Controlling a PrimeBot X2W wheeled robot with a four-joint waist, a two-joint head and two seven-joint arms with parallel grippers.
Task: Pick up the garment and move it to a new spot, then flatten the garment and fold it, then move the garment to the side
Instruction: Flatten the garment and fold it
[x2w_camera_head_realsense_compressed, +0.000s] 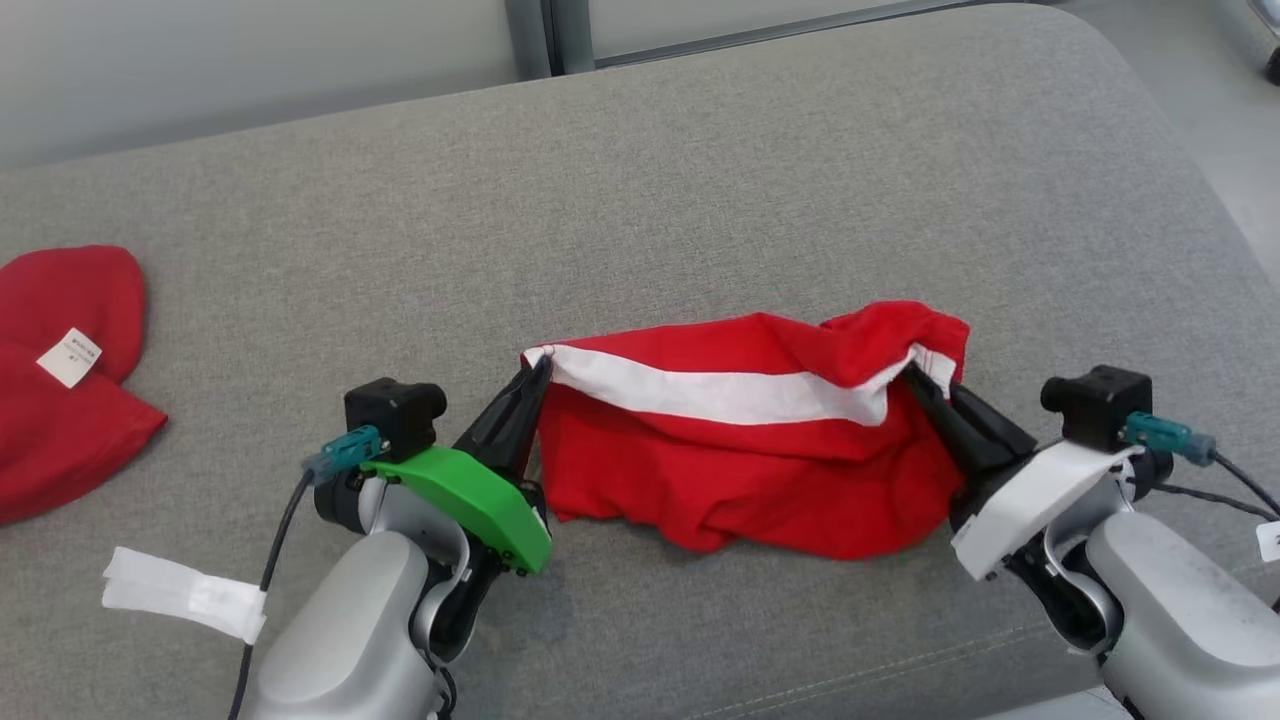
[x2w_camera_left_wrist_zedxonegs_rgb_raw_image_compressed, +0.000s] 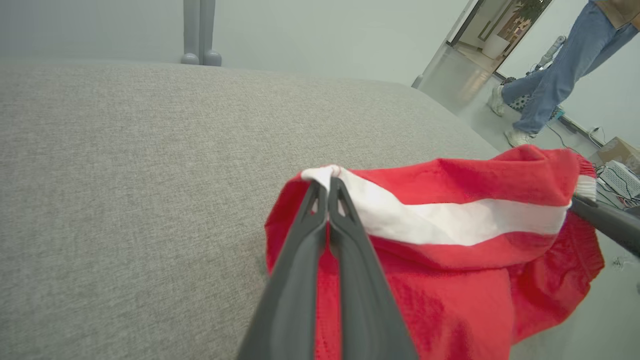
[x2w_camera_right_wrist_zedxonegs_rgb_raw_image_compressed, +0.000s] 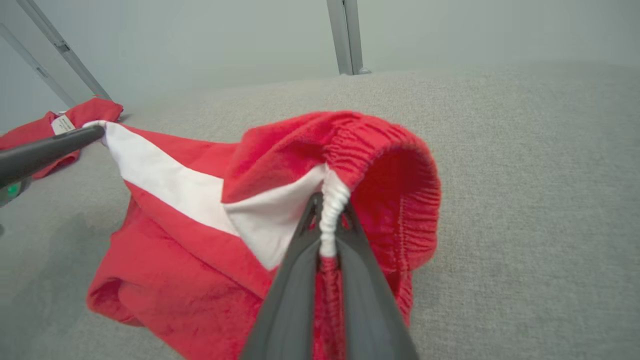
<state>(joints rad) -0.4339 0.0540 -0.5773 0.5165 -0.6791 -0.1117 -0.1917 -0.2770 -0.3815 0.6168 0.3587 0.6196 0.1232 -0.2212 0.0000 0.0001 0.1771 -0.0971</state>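
Observation:
The garment (x2w_camera_head_realsense_compressed: 740, 450) is red with a white stripe and an elastic waistband, bunched in the middle of the grey cushion. My left gripper (x2w_camera_head_realsense_compressed: 540, 368) is shut on its left end, pinching the white stripe's tip (x2w_camera_left_wrist_zedxonegs_rgb_raw_image_compressed: 327, 175). My right gripper (x2w_camera_head_realsense_compressed: 912, 375) is shut on the right end, its fingers clamped on the white part of the gathered waistband (x2w_camera_right_wrist_zedxonegs_rgb_raw_image_compressed: 332, 200). The cloth (x2w_camera_left_wrist_zedxonegs_rgb_raw_image_compressed: 450, 225) hangs stretched between the two grippers, its lower part sagging onto the cushion. The right gripper's dark fingers (x2w_camera_left_wrist_zedxonegs_rgb_raw_image_compressed: 605, 220) reach in at the right edge of the left wrist view.
A second red garment (x2w_camera_head_realsense_compressed: 65, 370) with a white label lies at the cushion's far left edge. The grey cushion (x2w_camera_head_realsense_compressed: 700, 200) spreads wide behind the cloth. A person's legs (x2w_camera_left_wrist_zedxonegs_rgb_raw_image_compressed: 555, 65) stand on the floor beyond the cushion's right side. White tape (x2w_camera_head_realsense_compressed: 180, 595) wraps my left arm's cable.

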